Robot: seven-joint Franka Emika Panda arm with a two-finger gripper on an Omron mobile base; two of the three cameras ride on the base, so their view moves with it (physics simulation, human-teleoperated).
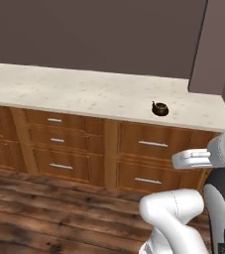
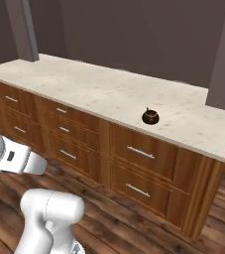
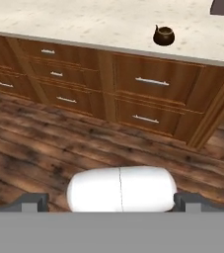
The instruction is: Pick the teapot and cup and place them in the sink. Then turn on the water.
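Note:
The teapot (image 1: 159, 108) (image 2: 150, 116) (image 3: 164, 35) is small, squat and dark brown. It stands upright near the front edge of a pale stone counter (image 1: 84, 92) (image 2: 94, 89) (image 3: 84, 20), toward the counter's right end. My gripper (image 3: 111, 201) is open, its two dark fingertips (image 3: 34, 200) set wide apart with nothing between them. It hangs well short of the counter, over the wood floor and higher than the teapot. The cup, the sink and the water are out of view.
Wooden drawers with metal handles (image 1: 152, 144) (image 2: 140, 152) (image 3: 152, 81) line the cabinet front under the counter. A dark pillar (image 1: 210, 44) (image 2: 223, 54) rises at the counter's right end. Brown plank floor (image 3: 59, 143) lies between me and the cabinet.

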